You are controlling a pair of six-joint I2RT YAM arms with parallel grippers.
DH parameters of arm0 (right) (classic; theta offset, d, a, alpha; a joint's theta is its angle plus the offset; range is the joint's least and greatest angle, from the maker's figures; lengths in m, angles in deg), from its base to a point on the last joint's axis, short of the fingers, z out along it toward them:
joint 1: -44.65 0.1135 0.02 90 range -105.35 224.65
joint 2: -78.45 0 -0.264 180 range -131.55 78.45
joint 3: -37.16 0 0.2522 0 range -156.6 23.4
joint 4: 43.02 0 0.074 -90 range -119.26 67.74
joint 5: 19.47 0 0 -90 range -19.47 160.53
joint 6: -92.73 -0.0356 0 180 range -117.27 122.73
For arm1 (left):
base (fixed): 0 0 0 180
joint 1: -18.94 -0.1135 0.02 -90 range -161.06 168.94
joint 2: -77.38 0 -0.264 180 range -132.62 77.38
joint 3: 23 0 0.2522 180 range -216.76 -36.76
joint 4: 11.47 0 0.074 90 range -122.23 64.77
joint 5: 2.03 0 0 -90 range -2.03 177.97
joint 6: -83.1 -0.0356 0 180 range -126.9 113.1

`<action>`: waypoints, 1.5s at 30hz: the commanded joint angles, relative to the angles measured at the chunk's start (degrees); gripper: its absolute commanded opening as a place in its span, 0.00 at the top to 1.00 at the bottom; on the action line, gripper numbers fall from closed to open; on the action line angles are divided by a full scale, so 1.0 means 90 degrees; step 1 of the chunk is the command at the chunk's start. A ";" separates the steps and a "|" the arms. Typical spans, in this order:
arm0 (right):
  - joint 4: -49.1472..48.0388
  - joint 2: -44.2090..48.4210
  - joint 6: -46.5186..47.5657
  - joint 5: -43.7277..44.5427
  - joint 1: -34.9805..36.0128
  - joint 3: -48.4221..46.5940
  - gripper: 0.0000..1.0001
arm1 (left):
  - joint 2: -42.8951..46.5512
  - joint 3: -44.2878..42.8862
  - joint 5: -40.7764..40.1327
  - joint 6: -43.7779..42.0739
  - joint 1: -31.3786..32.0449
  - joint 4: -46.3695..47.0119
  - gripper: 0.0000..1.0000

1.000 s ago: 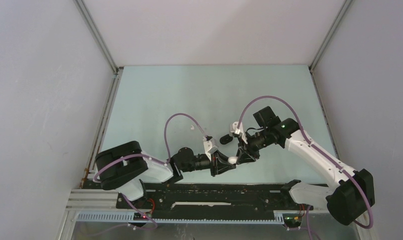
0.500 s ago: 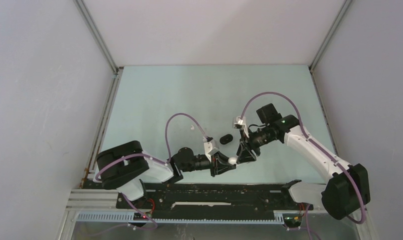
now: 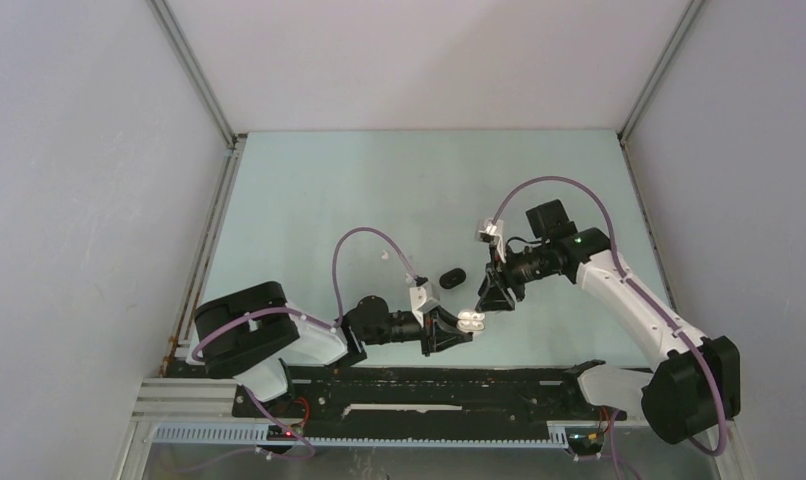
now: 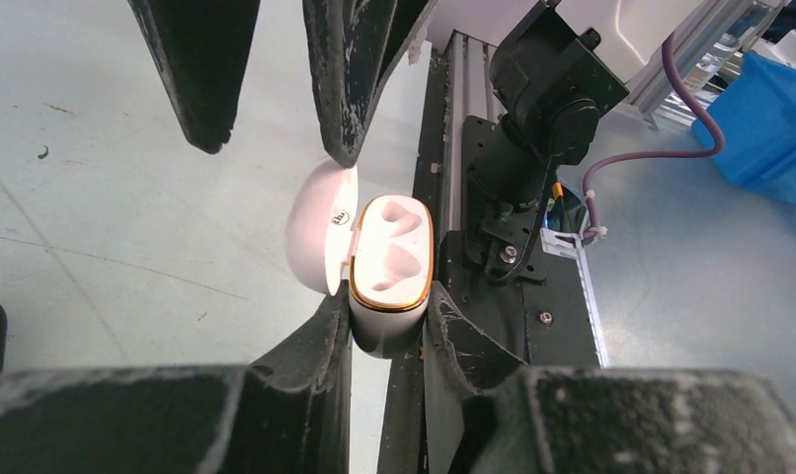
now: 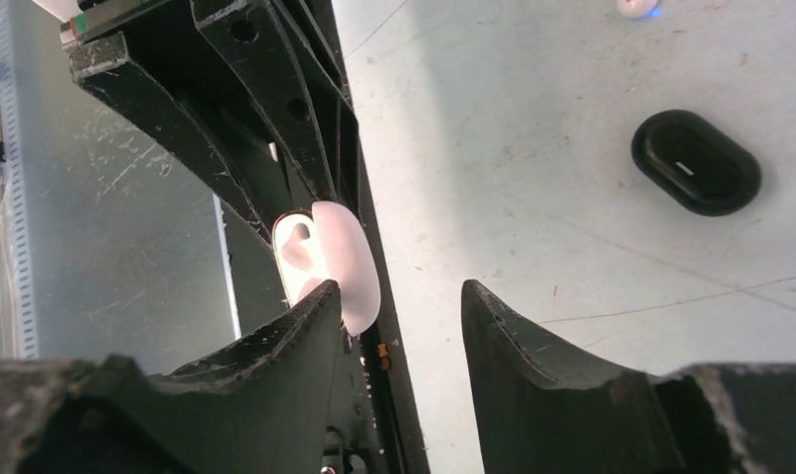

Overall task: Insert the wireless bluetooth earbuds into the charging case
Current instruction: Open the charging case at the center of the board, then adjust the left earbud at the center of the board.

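Left gripper (image 4: 388,318) clamps the white charging case (image 4: 392,259), its lid open and 2 sockets empty. Right gripper (image 5: 399,296) stands parted, holding nothing. 1 white earbud (image 5: 635,7) lies on the table (image 5: 532,118), cut off by the frame edge.

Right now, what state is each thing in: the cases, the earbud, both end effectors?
white charging case: lid open, both wells empty
black case: closed, lying on the table
white earbud: loose on the table, outside any case
left end effector: shut on the white charging case
right end effector: open, empty, beside the lid
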 commanded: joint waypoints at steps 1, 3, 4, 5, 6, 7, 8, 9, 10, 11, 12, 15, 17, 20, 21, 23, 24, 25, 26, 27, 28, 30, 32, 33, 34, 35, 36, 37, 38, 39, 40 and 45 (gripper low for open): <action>-0.0249 0.0339 -0.0110 0.0078 -0.0201 -0.0432 0.48 | 0.0096 -0.0005 -0.0016 -0.0003 0.0015 0.0379 1.00; -0.0337 0.0521 -0.0146 0.0048 -0.0411 -0.0491 0.48 | 0.0225 0.0061 -0.0119 0.0079 -0.0027 0.0325 1.00; -0.0407 0.0617 -0.0179 0.0022 -0.0524 -0.0521 0.47 | 0.0307 0.0117 -0.0200 0.0122 -0.0075 0.0247 1.00; -0.0476 0.0705 -0.0204 0.0019 -0.0633 -0.0549 0.46 | 0.0420 0.0163 -0.0303 0.0148 -0.0121 0.0132 1.00; -0.0563 0.0788 -0.0213 0.0068 -0.0725 -0.0588 0.45 | 0.0562 0.0222 -0.0349 0.0160 -0.0179 0.0010 1.00; -0.0679 0.0863 -0.0236 0.0214 -0.0775 -0.0608 0.43 | 0.0733 0.0269 -0.0468 0.0163 -0.0241 -0.0209 1.00; -0.0846 0.0938 -0.0297 0.0424 -0.0812 -0.0617 0.40 | 0.0946 0.0297 -0.0563 0.0144 -0.0316 -0.0470 1.00; -0.1005 0.0995 -0.0367 0.0587 -0.0835 -0.0618 0.41 | 0.1155 0.0331 -0.0645 0.0094 -0.0390 -0.0741 1.00; -0.1124 0.1014 -0.0473 0.0665 -0.0865 -0.0618 0.46 | 0.1382 0.0350 -0.0751 0.0013 -0.0461 -0.1040 1.00; -0.1376 0.0991 -0.0705 0.0773 -0.0892 -0.0612 0.48 | 0.1602 0.0352 -0.0861 -0.0064 -0.0536 -0.1353 1.00; -0.1647 0.0896 -0.1097 0.0942 -0.0894 -0.0600 0.36 | 0.1806 0.0368 -0.1010 -0.0167 -0.0618 -0.1678 1.00; -0.1710 0.0341 -0.1066 0.0901 -0.0846 -0.0849 0.17 | 0.2327 0.0494 -0.1480 -0.0261 -0.0925 -0.2274 1.00; -0.1374 -0.0054 -0.0698 0.0743 -0.0783 -0.1162 0.17 | 0.2658 0.0595 -0.1599 -0.0234 -0.1291 -0.2556 1.00; -0.1566 -0.0394 -0.0664 0.1009 -0.0651 -0.1253 0.21 | 0.3063 0.0723 -0.1537 -0.0174 -0.1782 -0.2967 1.00; -0.1704 -0.0470 -0.0699 0.1252 -0.0572 -0.1253 0.24 | 0.3228 0.0775 -0.1555 -0.0162 -0.1887 -0.3120 1.00; -0.1911 -0.0640 -0.0727 0.1732 -0.0400 -0.1265 0.30 | 0.3534 0.0922 -0.1943 -0.0202 -0.1935 -0.3358 1.00; -0.1955 -0.0741 -0.0713 0.1913 -0.0301 -0.1297 0.33 | 0.3679 0.1019 -0.2098 -0.0216 -0.1949 -0.3385 1.00; -0.1943 -0.0907 -0.0697 0.2061 -0.0160 -0.1359 0.36 | 0.3793 0.1160 -0.2216 -0.0217 -0.1979 -0.3408 1.00; -0.1896 -0.1056 -0.0673 0.2127 -0.0054 -0.1432 0.39 | 0.3916 0.1256 -0.2381 -0.0210 -0.2030 -0.3424 1.00; -0.1796 -0.1235 -0.0650 0.2156 0.0058 -0.1524 0.43 | 0.4038 0.1364 -0.2503 -0.0217 -0.2079 -0.3424 1.00; -0.1771 -0.1419 -0.0680 0.2230 0.0186 -0.1601 0.46 | 0.4147 0.1453 -0.2629 -0.0210 -0.2150 -0.3424 1.00; -0.1694 -0.1848 -0.0860 0.2434 0.0457 -0.1824 0.55 | 0.4333 0.1605 -0.2865 -0.0150 -0.2312 -0.3445 1.00; -0.1656 -0.2289 -0.1095 0.2598 0.0718 -0.2033 0.66 | 0.4578 0.1688 -0.3032 -0.0062 -0.2500 -0.3529 1.00; -0.1671 -0.2504 -0.1251 0.2640 0.0798 -0.2135 0.67 | 0.4700 0.1715 -0.3138 -0.0037 -0.2580 -0.3624 1.00; -0.1701 -0.2697 -0.1389 0.2652 0.0855 -0.2242 0.66 | 0.4849 0.1750 -0.3254 -0.0033 -0.2614 -0.3695 1.00; -0.1742 -0.2900 -0.1565 0.2699 0.0898 -0.2358 0.64 | 0.4986 0.1788 -0.3410 -0.0032 -0.2650 -0.3779 1.00; -0.1764 -0.3103 -0.1727 0.2738 0.0929 -0.2503 0.61 | 0.5147 0.1837 -0.3630 -0.0043 -0.2666 -0.3859 1.00; -0.1754 -0.3297 -0.1851 0.2751 0.0945 -0.2679 0.59 | 0.5311 0.1891 -0.3753 -0.0042 -0.2690 -0.3947 1.00; -0.1731 -0.3495 -0.1968 0.2783 0.0963 -0.2839 0.58 | 0.5461 0.1936 -0.3869 -0.0050 -0.2708 -0.4004 1.00; -0.1725 -0.3657 -0.2113 0.2874 0.0980 -0.3016 0.57 | 0.5619 0.1990 -0.3952 -0.0060 -0.2734 -0.4037 1.00; -0.1710 -0.3822 -0.2251 0.2960 0.1009 -0.3180 0.55 | 0.5753 0.2038 -0.4039 -0.0061 -0.2748 -0.4075 1.00; -0.1299 -0.4626 -0.2545 0.3257 0.1354 -0.4092 0.47 | 0.6086 0.2142 -0.4314 -0.0008 -0.2808 -0.4194 1.00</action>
